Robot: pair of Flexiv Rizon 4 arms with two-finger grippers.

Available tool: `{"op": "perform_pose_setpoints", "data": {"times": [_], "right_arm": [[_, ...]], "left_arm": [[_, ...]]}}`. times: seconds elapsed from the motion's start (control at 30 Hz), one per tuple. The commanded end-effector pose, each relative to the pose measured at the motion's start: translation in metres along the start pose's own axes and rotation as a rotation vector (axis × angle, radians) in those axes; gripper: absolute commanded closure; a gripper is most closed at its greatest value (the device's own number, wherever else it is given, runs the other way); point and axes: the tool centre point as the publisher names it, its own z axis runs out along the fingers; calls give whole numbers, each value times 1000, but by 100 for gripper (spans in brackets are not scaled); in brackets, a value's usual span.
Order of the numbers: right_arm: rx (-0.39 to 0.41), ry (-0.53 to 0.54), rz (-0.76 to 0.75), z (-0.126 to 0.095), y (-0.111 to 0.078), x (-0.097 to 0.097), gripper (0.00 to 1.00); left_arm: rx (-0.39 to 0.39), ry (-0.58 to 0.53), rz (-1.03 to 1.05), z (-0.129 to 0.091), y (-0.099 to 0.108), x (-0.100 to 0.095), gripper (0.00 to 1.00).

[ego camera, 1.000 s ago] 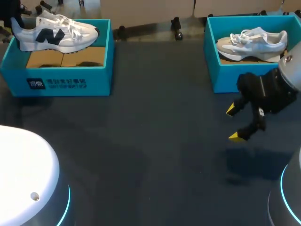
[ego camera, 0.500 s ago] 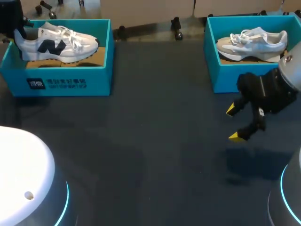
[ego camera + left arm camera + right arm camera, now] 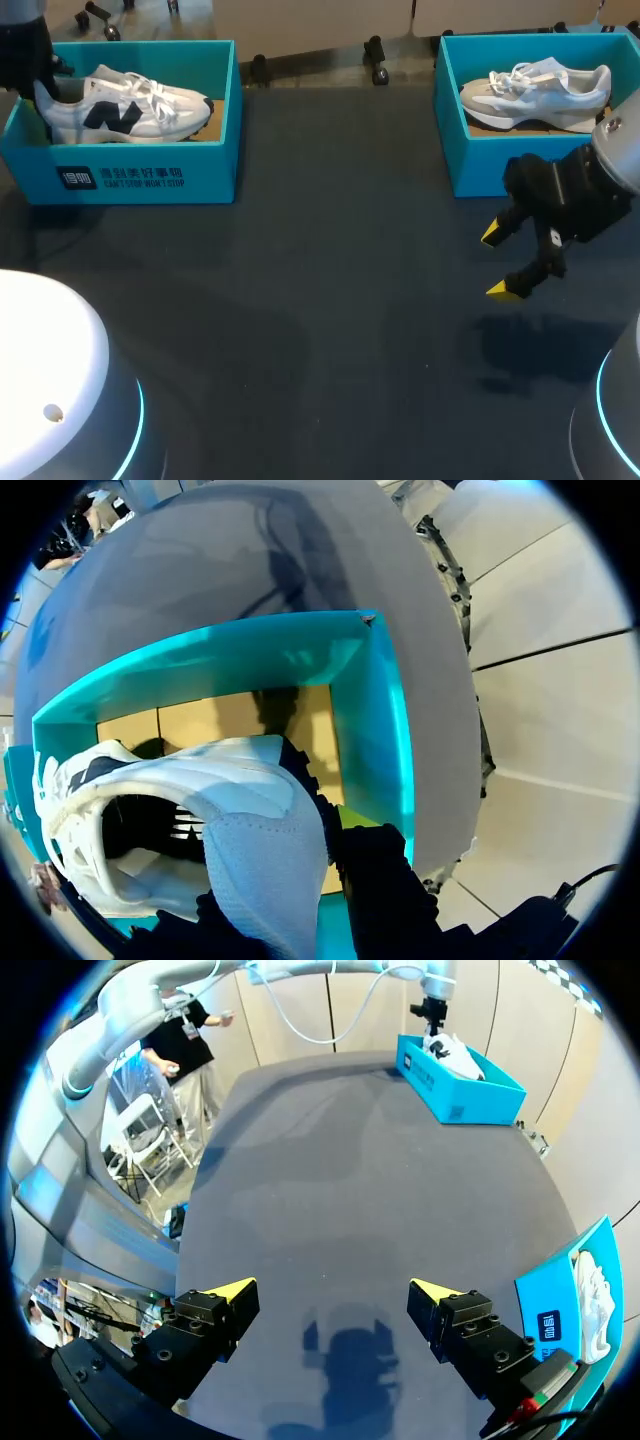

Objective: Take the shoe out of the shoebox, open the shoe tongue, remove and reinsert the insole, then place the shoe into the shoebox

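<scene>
white shoe [image 3: 130,105] sits low in the left shoebox [image 3: 150,182], heel pinched in the left gripper [image 3: 295,880] — risk is a late release dragging the box or snagging the sole on its wall (toe looks near it) — right gripper [image 3: 495,262] hangs open over the table [image 3: 330,300], well clear.

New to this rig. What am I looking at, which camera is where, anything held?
A two-armed robot at a dark table. One picture looks down from above and behind it; the two round ones come from a camera on each wrist, looking along the jaws. Two teal boxes stand at the far edge. The left shoebox holds a white shoe with a dark logo; the left arm has its jaws shut on that shoe's heel, shown close up in its wrist view. The right shoebox holds a pale shoe. The right arm hangs near it, jaws open and empty.
</scene>
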Motion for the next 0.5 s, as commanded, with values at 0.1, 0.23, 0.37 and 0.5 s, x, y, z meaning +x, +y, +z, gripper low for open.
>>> {"op": "perform_pose_setpoints", "data": {"times": [0.1, 0.23, 0.37, 0.5], "right_arm": [[0, -2, 0, 1, -1, 1, 0], [0, -2, 0, 1, -1, 1, 0], [0, -2, 0, 1, -1, 1, 0], [0, -2, 0, 1, -1, 1, 0]], "left_arm": [[-5, -5, 3, 3, -8, 0, 100], [-10, -6, 9, 6, -15, -2, 100], [-2, -10, 8, 10, -17, -3, 100], [-4, -11, 5, 15, -19, -3, 100]]}}
